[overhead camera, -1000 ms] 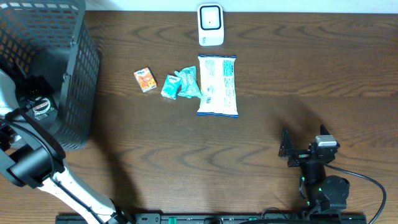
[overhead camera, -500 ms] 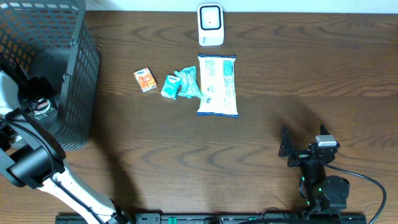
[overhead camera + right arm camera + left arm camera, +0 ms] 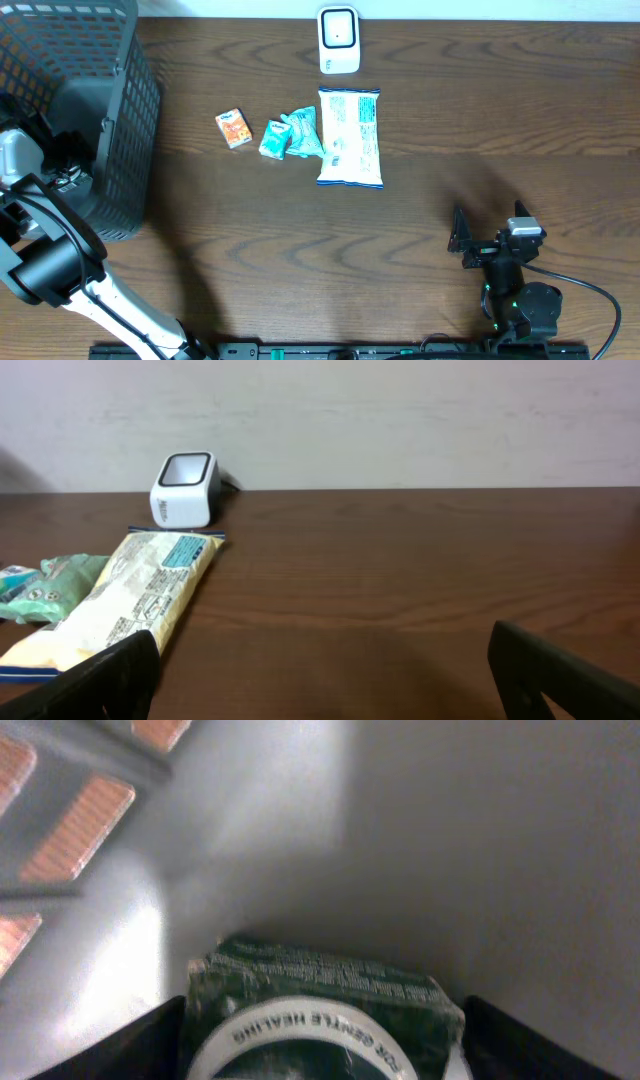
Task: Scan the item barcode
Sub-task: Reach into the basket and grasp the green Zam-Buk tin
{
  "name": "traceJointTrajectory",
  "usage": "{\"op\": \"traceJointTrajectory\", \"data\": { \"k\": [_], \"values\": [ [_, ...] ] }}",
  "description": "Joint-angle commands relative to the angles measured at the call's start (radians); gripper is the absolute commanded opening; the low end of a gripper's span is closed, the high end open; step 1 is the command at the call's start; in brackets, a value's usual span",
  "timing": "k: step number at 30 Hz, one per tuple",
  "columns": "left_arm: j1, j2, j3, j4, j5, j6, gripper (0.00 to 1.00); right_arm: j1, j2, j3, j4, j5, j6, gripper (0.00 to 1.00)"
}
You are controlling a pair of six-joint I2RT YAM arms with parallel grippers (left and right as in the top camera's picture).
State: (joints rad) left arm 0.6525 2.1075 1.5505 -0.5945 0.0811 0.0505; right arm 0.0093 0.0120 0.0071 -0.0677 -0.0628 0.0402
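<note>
Packet (image 3: 320,1010) lies in the basket (image 3: 120,110), wedged between the left fingers (image 3: 130,1045) (apparently gripped). The right fingers (image 3: 100,680) gape empty over the tabletop (image 3: 250,250). Pickup seems in hand; next it likely needs lifting toward the scanner (image 3: 339,40), barcode facing.

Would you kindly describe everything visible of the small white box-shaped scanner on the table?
The small white box-shaped scanner looks like smooth plastic, with rounded corners and a dark square window in its top face. It stands upright at the far edge of the brown wooden table, with what looks like a dark cable behind it. Otherwise only the table touches it; the long pale snack bag lies just in front, apart.
</note>
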Motion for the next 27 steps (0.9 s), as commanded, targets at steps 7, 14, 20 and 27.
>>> {"op": "traceJointTrajectory", "data": {
  "k": [7,14,20,27],
  "values": [
    [0.001,-0.005,-0.023,0.003,0.013,-0.016,0.58,-0.016,-0.005,-0.001,-0.004,0.004,0.004,0.99],
    [0.001,-0.098,-0.018,-0.032,0.014,-0.083,0.53,-0.016,-0.005,-0.001,-0.004,0.004,0.004,0.99],
    [0.001,-0.286,-0.018,-0.053,0.040,-0.108,0.53,-0.016,-0.005,-0.001,-0.004,0.004,0.004,0.99],
    [0.000,-0.571,-0.017,-0.026,0.249,-0.224,0.53,-0.016,-0.005,-0.001,-0.004,0.004,0.004,0.99]
  ]
}}
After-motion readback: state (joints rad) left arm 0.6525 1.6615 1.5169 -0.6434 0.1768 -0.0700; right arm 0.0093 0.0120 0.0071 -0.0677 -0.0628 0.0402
